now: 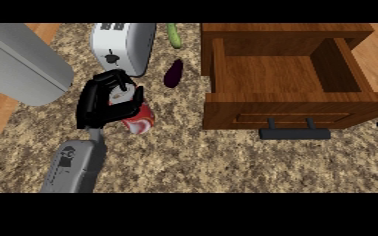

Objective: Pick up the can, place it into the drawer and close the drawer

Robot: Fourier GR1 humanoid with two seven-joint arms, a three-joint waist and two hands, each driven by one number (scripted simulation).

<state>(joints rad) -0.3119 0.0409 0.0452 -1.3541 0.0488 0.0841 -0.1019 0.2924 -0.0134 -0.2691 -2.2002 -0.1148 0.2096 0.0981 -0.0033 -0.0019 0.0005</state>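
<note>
At the far left we see a large grey rounded thing (29,65) cut by the picture's edge; we cannot say what it is. Just right of it, far on the speckled counter (184,165), stands a white toaster (122,47). Near the toaster our left hand (107,100) comes in on its grey forearm (74,166) from the lower edge. Its fingers are curled round the upper part of the red can (138,118), which stands upright in the hand's grip, its near side showing red and white below the fingers. The can looks about upright, its long axis running roughly up and down, though the hand hides much of it. We judge the grasp is being made, with lifting not yet plain.

Right of the hand lies a dark eggplant (173,73), and beyond it a green vegetable (174,35). Further right the wooden drawer (291,107) stands pulled open, its black handle (294,131) on the near face. The drawer lies well to the right of the can, so the carry must go rightward and a little far. Our right hand does not show.
</note>
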